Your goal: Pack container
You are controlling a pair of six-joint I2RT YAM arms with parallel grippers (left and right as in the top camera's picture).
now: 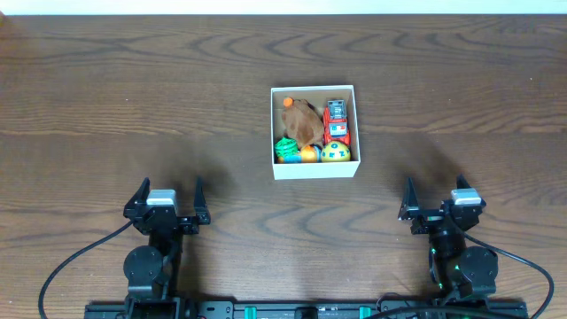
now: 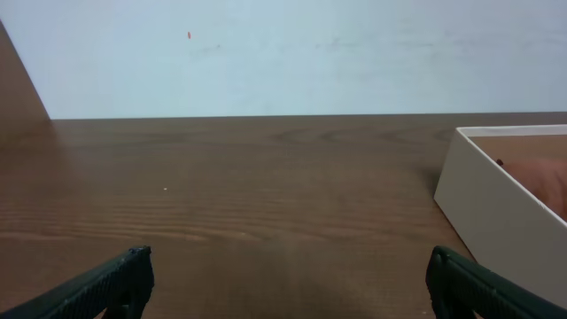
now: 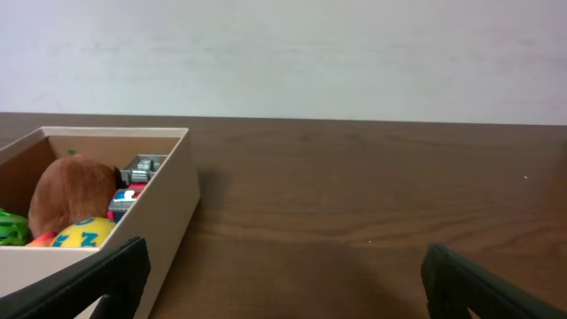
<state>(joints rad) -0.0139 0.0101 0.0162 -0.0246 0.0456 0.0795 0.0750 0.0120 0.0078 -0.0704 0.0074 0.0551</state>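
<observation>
1. Counter of dark wood, seen from overhead. The container, a square white-walled box, sits a little right of centre, well apart from both arms. Inside, a brown plush lies in the middle and a red car lies along the right wall. A green toy, an orange piece and a yellow ball line the near wall. The left gripper is at the near left and the right gripper at the near right. Both have jaws spread wide and hold nothing.
2. Left wrist view: the left gripper is well above bare counter, jaws wide, with nothing between them. A corner of the container shows at the right edge.
3. Right wrist view: the right gripper has wide, empty jaws. The container sits at the left, near one jaw. The plush, ball, car and a bit of the green toy show above its wall.
</observation>
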